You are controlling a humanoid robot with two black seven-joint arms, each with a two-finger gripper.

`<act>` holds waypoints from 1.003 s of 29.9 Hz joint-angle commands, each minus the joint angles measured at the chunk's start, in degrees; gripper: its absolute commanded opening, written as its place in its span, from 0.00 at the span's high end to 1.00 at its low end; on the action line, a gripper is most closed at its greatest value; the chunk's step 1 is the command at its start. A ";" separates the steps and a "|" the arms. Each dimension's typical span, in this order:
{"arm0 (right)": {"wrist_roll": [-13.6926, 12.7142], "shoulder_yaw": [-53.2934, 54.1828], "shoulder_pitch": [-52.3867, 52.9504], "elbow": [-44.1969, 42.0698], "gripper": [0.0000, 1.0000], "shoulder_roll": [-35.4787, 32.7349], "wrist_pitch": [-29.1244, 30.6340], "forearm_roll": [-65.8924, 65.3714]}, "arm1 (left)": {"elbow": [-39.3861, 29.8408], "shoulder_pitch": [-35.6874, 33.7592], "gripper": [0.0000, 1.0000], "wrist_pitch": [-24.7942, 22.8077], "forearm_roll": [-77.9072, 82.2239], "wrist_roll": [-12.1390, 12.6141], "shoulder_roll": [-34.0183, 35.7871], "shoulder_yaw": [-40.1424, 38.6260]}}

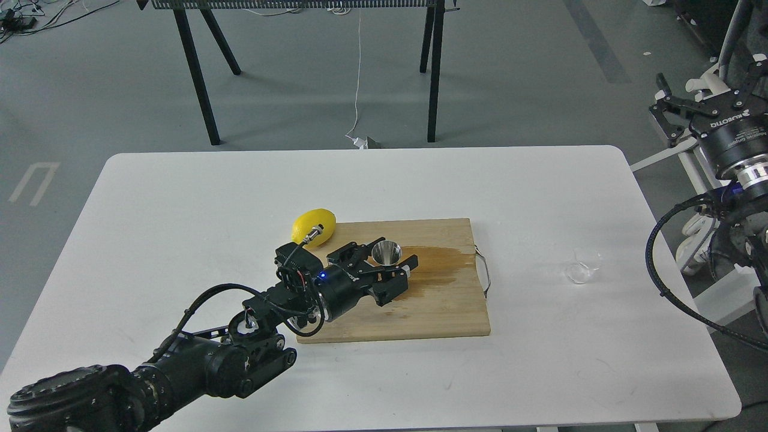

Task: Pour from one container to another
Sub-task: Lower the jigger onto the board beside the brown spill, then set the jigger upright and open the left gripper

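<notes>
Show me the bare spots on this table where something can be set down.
Free: the table's left half beyond the lemon, the far strip behind the cutting board, and the near right corner. Crowded: the board's left end, where the left gripper meets the jigger. The glass cup sits right of the board.

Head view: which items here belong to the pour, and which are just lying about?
Pour:
glass cup
jigger, at the left end effector

Lying about:
lemon
wooden board, wet stain
</notes>
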 commanded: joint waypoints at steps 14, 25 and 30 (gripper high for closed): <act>0.00 0.09 -0.17 -0.08 0.01 -0.02 0.11 0.00 | -0.41 2.11 0.08 2.80 0.01 0.00 0.00 -0.09; 0.08 0.09 -0.17 0.01 0.01 -0.02 0.11 0.09 | -0.41 2.90 0.08 2.80 0.01 0.00 0.00 -0.18; 0.08 0.09 -0.17 0.01 0.01 0.07 0.11 0.00 | -0.41 3.08 0.08 2.80 0.01 0.00 0.00 -0.27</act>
